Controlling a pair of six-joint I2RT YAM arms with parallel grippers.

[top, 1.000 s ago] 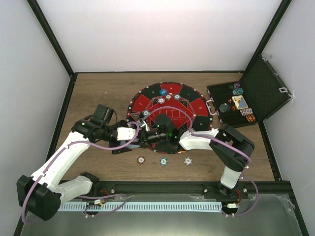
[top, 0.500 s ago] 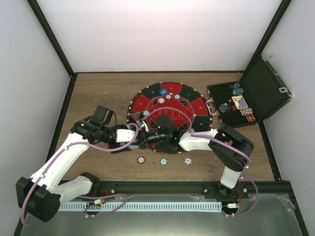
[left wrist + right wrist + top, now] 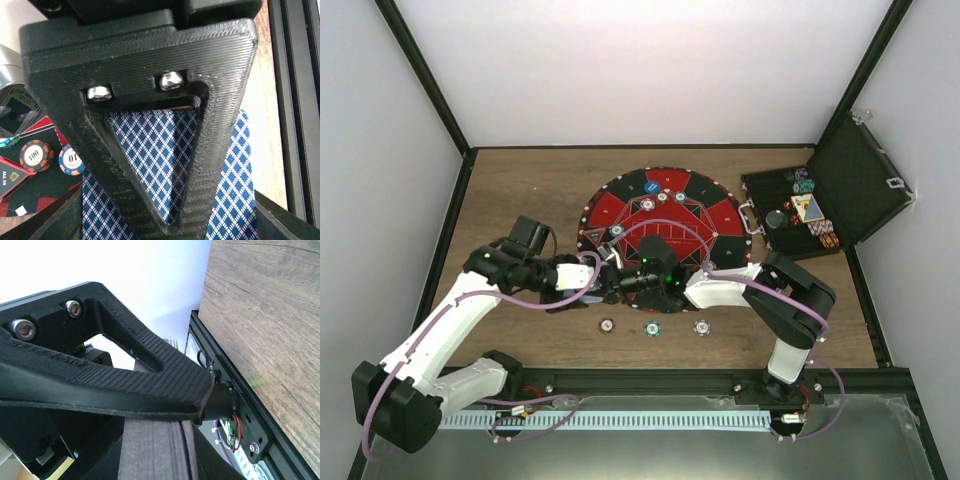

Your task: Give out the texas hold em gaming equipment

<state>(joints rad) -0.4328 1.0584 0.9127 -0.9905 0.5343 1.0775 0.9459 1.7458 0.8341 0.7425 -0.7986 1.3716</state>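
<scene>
Top view: the left gripper (image 3: 588, 276) and right gripper (image 3: 616, 281) meet tip to tip at the near-left rim of the round red-and-black mat (image 3: 705, 215). What sits between them is too small to make out from here. Three chips (image 3: 652, 328) lie in a row on the table (image 3: 520, 190) just in front of the mat, near the right gripper but apart from it. More chips rest on the mat's far half. The black case (image 3: 860, 180) stands open at the far right, well apart from both arms.

Left wrist view: a black finger (image 3: 135, 50) fills the frame, with blue-and-white diamond-backed cards (image 3: 150, 150) lying directly behind it and showing through its triangular opening. The cards spread past the finger on the right. Two chips sit on the mat at the left edge, beside the cards. Only one finger shows, so whether this gripper is clamped cannot be told.

Right wrist view: a black finger (image 3: 125, 385) presses along the top of the stacked cards, seen edge-on as a dark band running to the bottom of the frame. The stack appears pinched in this gripper. Beyond it lie the wooden table and the black rail (image 3: 235, 405) at its near edge.
</scene>
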